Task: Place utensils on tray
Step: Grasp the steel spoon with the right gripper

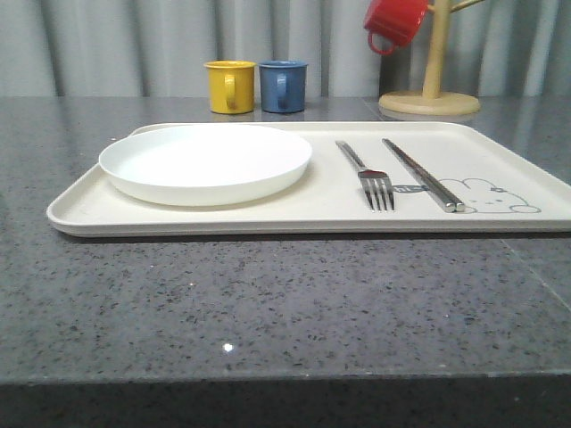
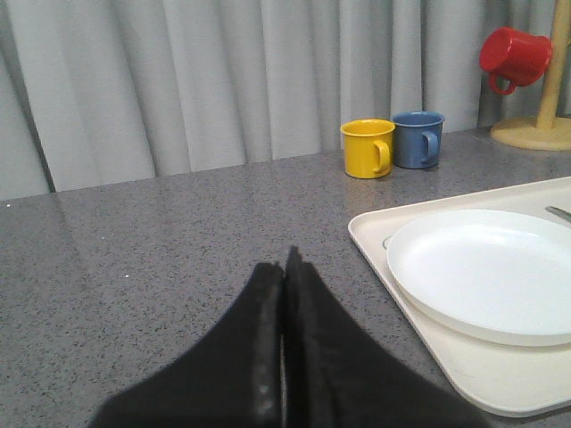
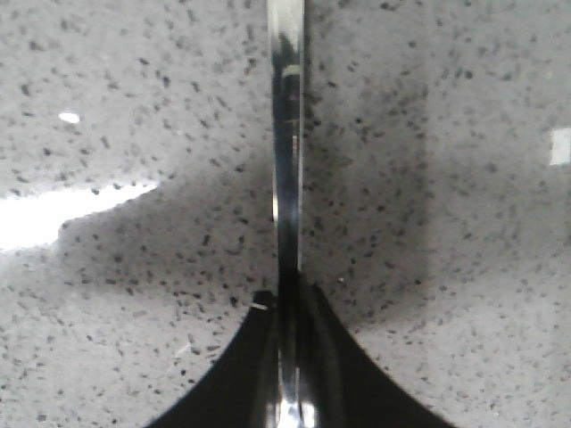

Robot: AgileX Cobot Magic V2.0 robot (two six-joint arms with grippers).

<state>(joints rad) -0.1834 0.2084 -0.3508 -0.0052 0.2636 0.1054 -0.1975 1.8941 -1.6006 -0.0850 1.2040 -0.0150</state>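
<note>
The cream tray (image 1: 89,209) lies across the middle of the grey counter. On it are the white plate (image 1: 205,160) at the left, the steel fork (image 1: 370,178) and the pair of chopsticks (image 1: 419,171) beside the rabbit drawing. My left gripper (image 2: 285,263) is shut with nothing in it, low over the counter beside the tray (image 2: 482,374) and plate (image 2: 491,267). My right gripper (image 3: 287,299) is shut on the slim steel handle of the spoon (image 3: 287,134), just above bare counter. The spoon's bowl is out of view.
A yellow mug (image 1: 230,86) and a blue mug (image 1: 283,86) stand behind the tray. A red mug (image 1: 393,22) hangs on a wooden mug tree (image 1: 430,98) at the back right. A grey curtain closes the back.
</note>
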